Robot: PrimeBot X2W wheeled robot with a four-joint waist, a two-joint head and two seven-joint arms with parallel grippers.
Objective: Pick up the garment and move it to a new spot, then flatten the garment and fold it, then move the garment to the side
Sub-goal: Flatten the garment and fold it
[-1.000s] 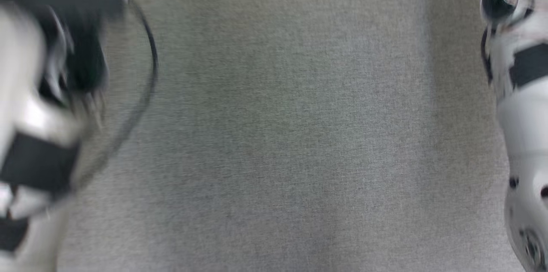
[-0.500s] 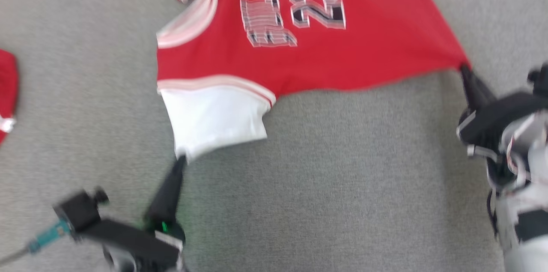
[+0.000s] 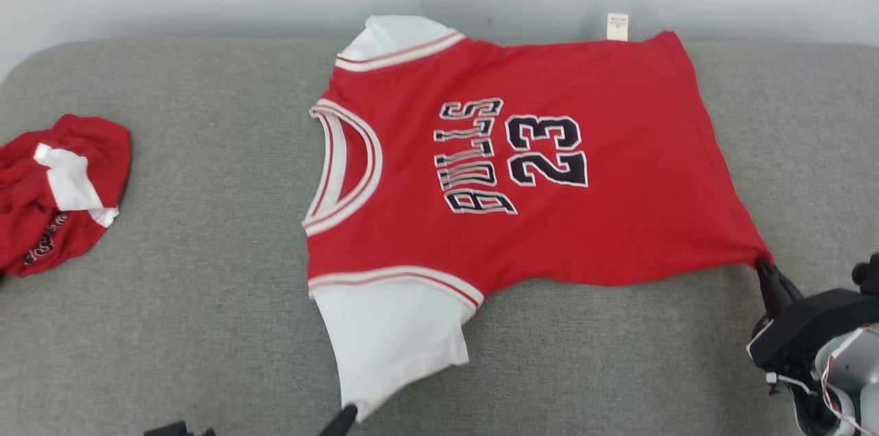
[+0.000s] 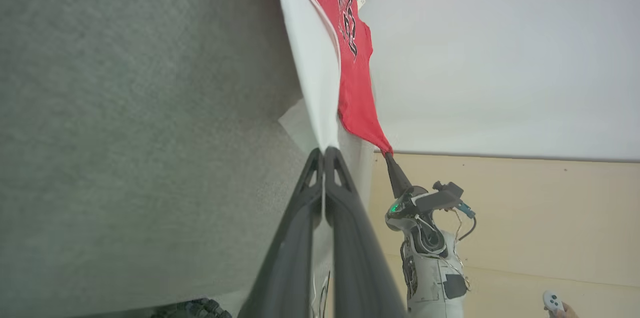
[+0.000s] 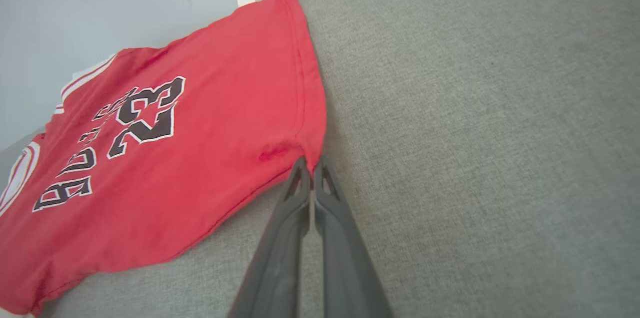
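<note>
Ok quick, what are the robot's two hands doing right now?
Left gripper: shut on the jersey, at its white sleeve.
Right gripper: shut on the jersey, at its hem corner.

Soft, even, bright light falls across all three views. The head view is sharp, and the lettering on the garment [image 3: 618,230] reads cleanly. In the left wrist view a faint shadow lies on the grey fabric surface [image 4: 125,107] just beyond and left of the left fingers [image 4: 295,238], whose bases blur. Beside the right fingers [image 5: 280,248] the weave is crisp.
</note>
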